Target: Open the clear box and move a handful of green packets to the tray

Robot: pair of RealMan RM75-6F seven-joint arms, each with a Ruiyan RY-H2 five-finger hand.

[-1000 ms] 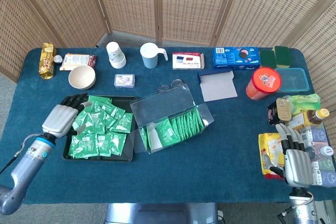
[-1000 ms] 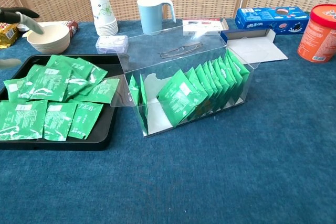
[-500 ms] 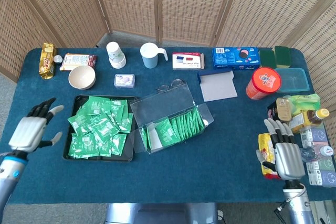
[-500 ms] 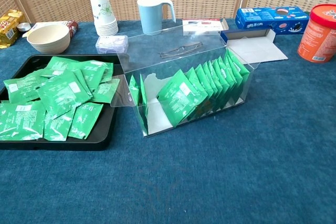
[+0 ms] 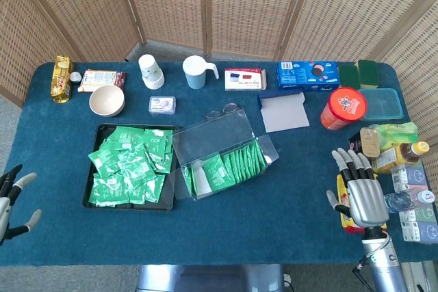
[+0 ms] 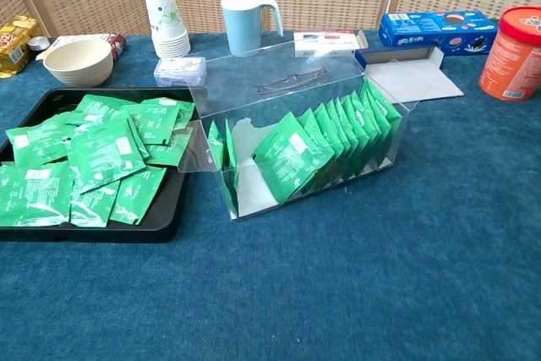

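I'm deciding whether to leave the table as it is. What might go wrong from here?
The green packets lie heaped unevenly in the black tray, some leaning on its right rim, so a nudge may spill them. The clear box stands open with its lid tilted up; a passing left hand might catch it.

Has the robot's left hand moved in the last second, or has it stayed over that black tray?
Yes. The left hand has pulled away from the black tray, toward the table's left edge, and holds nothing.
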